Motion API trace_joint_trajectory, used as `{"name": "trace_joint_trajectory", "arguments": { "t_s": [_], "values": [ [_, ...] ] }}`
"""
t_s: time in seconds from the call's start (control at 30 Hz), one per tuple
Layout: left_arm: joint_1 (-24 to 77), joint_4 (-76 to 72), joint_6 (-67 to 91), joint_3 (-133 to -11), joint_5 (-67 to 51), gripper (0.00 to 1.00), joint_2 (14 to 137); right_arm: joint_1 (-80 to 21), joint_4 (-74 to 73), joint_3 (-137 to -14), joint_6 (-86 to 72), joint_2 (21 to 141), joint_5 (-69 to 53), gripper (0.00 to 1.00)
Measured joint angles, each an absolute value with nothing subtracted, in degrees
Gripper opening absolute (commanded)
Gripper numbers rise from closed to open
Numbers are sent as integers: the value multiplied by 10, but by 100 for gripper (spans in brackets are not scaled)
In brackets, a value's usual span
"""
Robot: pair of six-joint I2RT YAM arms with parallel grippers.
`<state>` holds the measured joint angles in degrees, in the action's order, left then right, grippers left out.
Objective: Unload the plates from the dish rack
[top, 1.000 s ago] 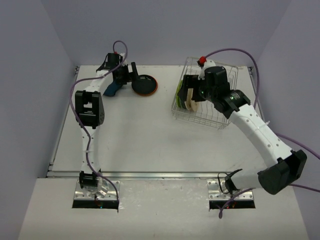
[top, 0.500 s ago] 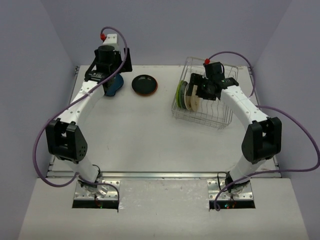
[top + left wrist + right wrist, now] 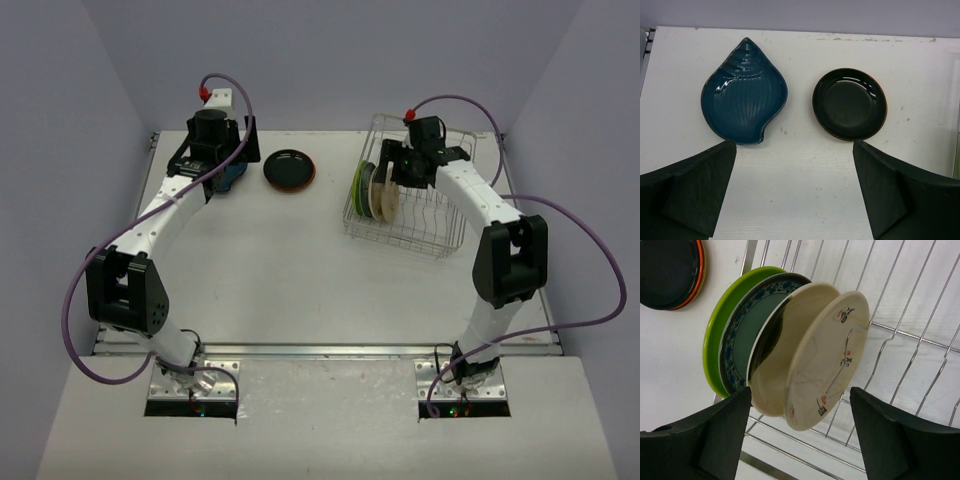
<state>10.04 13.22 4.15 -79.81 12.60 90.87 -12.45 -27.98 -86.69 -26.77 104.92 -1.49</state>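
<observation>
Silver wire forms the dish rack (image 3: 910, 335), and a close pack of plates stands on edge in it. A lime green plate (image 3: 715, 335) is at the outer end, next to a plate with a blue patterned rim (image 3: 742, 330). A pale plate (image 3: 771, 390) follows, its face in shadow. Last is a cream plate with small printed marks (image 3: 825, 365), leaning on a wire divider.

The right jaws are open. One finger sits to each side of the pack's lower edge, and the plates lie just ahead of the gap. I cannot tell whether either finger touches a plate.

The left jaws are spread wide over the white desk (image 3: 805, 200) and hold nothing. Ahead of the left finger lies a dark blue shell-shaped dish (image 3: 744, 95), flat on the desk. Ahead of the right finger lies a black dish (image 3: 850, 103) with an orange edge. The two dishes sit near each other but apart, well away from the rack.
</observation>
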Motion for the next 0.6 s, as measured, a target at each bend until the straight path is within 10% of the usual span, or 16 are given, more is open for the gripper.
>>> {"name": "trace_joint_trajectory", "arguments": {
  "t_s": [0.6],
  "values": [
    [94,134,52,-798,102,100,912,-126,-272,-885,-259,1102,-34,4]
  ]
}}
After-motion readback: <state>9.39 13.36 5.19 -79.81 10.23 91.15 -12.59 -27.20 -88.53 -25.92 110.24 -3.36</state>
